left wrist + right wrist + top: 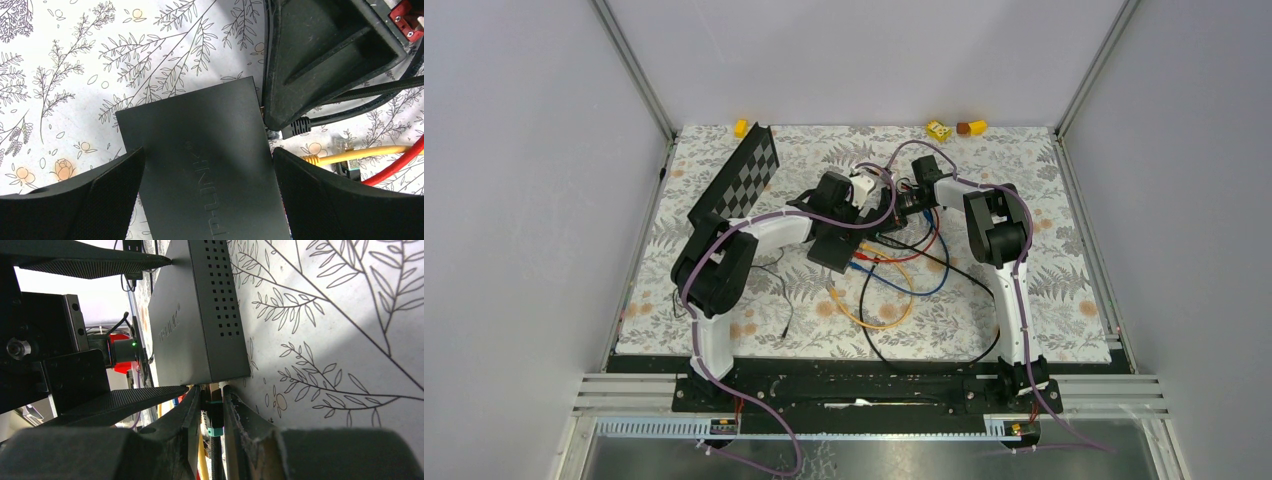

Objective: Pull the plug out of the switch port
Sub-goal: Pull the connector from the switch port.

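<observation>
Right pincer (212,392) was pinched nearly shut on the black plug (215,415) at the port edge of the switch (200,165), which lay flat on the floral surface (75,75), with the left pincer (207,150) wide open across it. Risk: if the plug was latched, a pull could have dragged the switch along or slipped off the plug.

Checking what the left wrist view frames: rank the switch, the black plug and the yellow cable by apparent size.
1. switch, largest
2. yellow cable, visible stretch only
3. black plug, smallest, front end hidden
</observation>
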`<state>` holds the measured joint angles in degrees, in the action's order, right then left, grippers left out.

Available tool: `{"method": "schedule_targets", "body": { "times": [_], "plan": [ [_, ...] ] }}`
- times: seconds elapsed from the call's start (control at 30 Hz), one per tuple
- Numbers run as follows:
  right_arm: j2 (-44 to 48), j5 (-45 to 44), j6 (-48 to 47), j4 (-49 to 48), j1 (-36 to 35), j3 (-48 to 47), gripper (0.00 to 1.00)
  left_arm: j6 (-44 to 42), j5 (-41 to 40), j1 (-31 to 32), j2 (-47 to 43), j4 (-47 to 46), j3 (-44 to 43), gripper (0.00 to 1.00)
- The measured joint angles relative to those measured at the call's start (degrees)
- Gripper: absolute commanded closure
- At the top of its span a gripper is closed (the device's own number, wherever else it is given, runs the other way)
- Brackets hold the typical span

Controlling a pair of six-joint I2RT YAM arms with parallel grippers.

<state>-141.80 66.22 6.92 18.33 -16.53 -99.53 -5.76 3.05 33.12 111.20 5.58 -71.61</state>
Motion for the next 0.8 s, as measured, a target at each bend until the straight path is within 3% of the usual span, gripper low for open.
{"method": "schedule_targets", "body": {
  "times": [0.67, 0.8],
  "plan": [
    [-0.7, -0.6, -1.6, 3.6, -0.1, -2.1, 1.0, -0.9, -3.3, 1.1, 0.0, 0.3, 0.2, 0.03],
    [-0.2, 0.8, 1.2, -1.1, 0.1, 0.6, 1.0, -0.9, -3.8, 1.3, 0.0, 0.0, 0.5, 0.03]
  ]
}}
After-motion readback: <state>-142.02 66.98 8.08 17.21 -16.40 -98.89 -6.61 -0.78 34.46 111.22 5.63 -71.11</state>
